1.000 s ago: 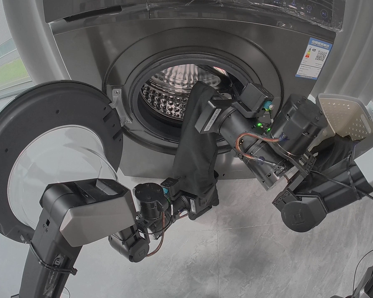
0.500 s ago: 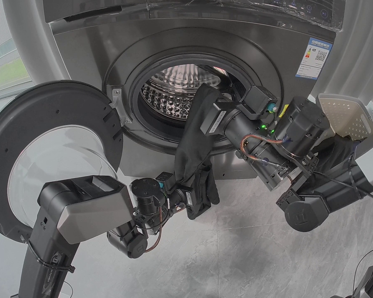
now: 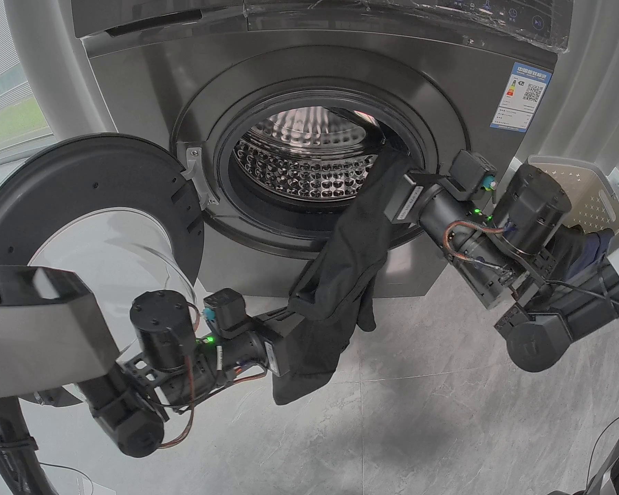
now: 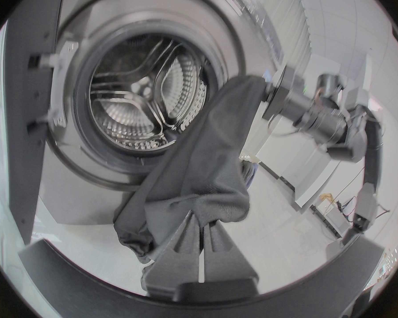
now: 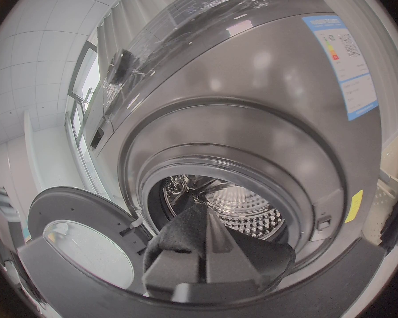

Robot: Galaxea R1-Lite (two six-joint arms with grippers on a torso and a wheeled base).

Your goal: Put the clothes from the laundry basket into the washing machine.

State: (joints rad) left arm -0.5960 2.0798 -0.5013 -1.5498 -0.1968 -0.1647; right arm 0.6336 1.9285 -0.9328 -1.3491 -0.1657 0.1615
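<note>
A black garment point(image 3: 344, 262) hangs stretched in front of the washing machine's open drum point(image 3: 302, 159), held at both ends. My right gripper point(image 3: 394, 177) is shut on its upper end at the right rim of the drum opening. My left gripper point(image 3: 290, 338) is shut on its lower end, low above the floor under the opening. In the left wrist view the fingers point(image 4: 188, 239) pinch the dark cloth point(image 4: 199, 168); in the right wrist view the fingers point(image 5: 221, 239) clamp the cloth point(image 5: 181, 232) before the drum point(image 5: 234, 208). The laundry basket point(image 3: 584, 187) stands to the machine's right.
The machine's round door point(image 3: 82, 194) is swung wide open to the left, close to my left arm. Dark and blue clothes point(image 3: 591, 245) lie in the basket behind my right arm. Grey tiled floor point(image 3: 426, 414) stretches in front of the machine.
My right gripper has drawn back to the right, from the middle of the drum opening to its rim, carrying the garment's top. My left arm has risen and moved leftward, pulling the cloth taut.
</note>
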